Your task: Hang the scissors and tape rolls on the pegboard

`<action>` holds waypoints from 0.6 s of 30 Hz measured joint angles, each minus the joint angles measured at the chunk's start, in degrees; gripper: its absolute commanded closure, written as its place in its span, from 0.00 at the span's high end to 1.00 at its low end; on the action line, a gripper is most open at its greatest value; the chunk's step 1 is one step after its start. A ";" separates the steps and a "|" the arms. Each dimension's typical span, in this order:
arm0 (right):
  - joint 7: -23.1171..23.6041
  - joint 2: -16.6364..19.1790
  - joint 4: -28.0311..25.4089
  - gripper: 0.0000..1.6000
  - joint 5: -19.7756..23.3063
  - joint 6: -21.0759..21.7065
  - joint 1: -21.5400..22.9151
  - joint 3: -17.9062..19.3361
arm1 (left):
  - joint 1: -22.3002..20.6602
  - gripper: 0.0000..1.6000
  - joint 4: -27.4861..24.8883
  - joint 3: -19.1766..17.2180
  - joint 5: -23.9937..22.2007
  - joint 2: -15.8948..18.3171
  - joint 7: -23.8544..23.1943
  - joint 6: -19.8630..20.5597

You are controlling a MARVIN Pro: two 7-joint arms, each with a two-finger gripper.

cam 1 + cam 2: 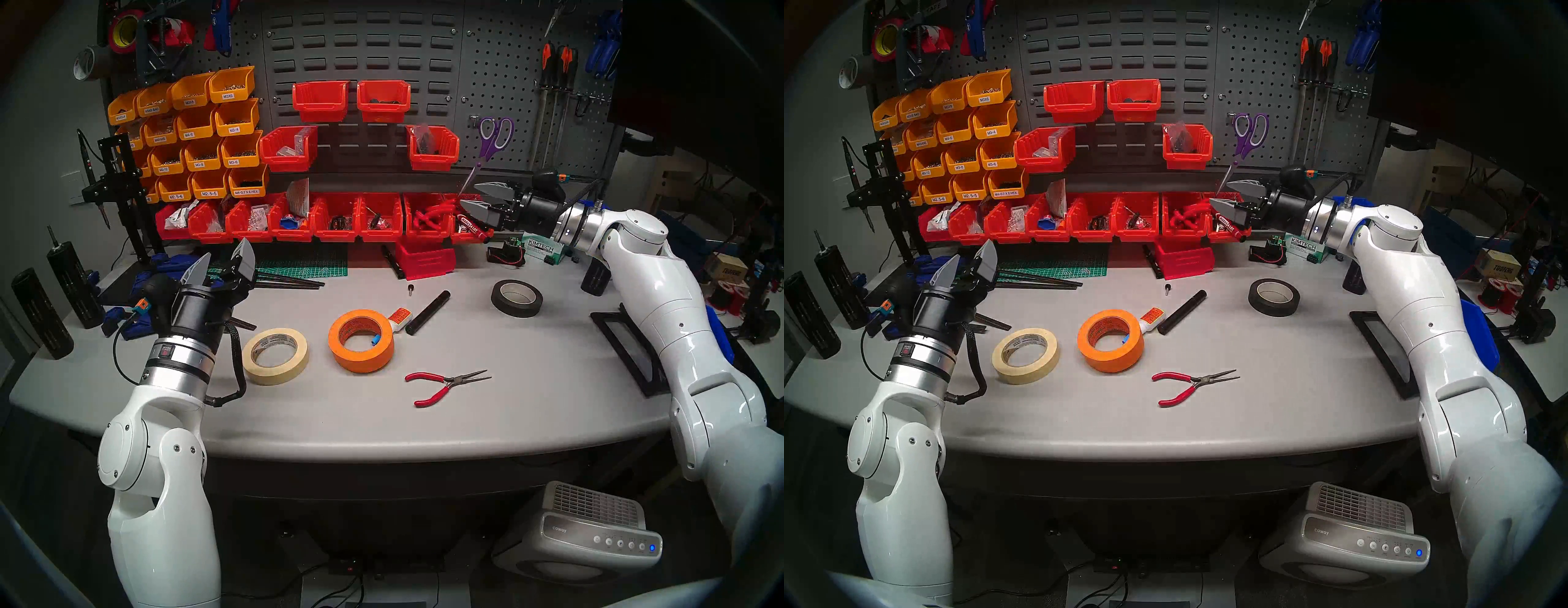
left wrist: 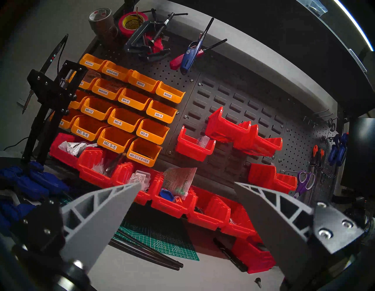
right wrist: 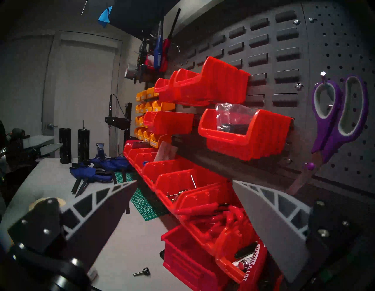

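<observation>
The scissors (image 1: 494, 138) already hang by a handle loop from a hook on the pegboard (image 1: 509, 85), blades pointing down, just above and slightly beyond the right gripper (image 1: 477, 198), whose fingers stand wide apart and hold nothing. What seems to remain is the three tape rolls, all lying flat on the table (image 1: 509, 382). The cream roll (image 1: 275, 356) sits just right of and below the left gripper (image 1: 220, 265), which is also spread wide and empty, tilted slightly upward; the orange roll (image 1: 361, 339) lies a little farther off to that gripper's right, the two rolls near each other but apart. The left arm looks clearly nearer to the cream and orange rolls, the right gripper being well above and beyond them, level with the bottom row of red bins (image 1: 339, 216). A glue bottle (image 1: 399, 317) touches the orange roll's far edge, with a black cylinder (image 1: 427, 312) just beside it, so I'd judge a grasp from the near side cleaner. Red pliers (image 1: 445, 384) lie nearer the robot than the orange roll, and the black tape roll (image 1: 516, 298) rests below the right gripper.
</observation>
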 measured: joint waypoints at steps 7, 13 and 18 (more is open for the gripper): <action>3.41 0.25 -5.44 1.00 0.68 2.56 -3.09 -1.51 | -0.04 1.00 0.69 0.25 0.01 0.28 0.02 0.00; 5.12 0.40 -9.91 1.00 0.85 5.16 -4.97 -3.26 | -0.04 1.00 1.22 0.20 0.01 0.48 0.04 -0.02; 5.50 0.88 -13.57 1.00 0.87 7.70 -6.19 -3.96 | -0.04 1.00 1.42 -0.04 0.01 0.62 0.04 -0.06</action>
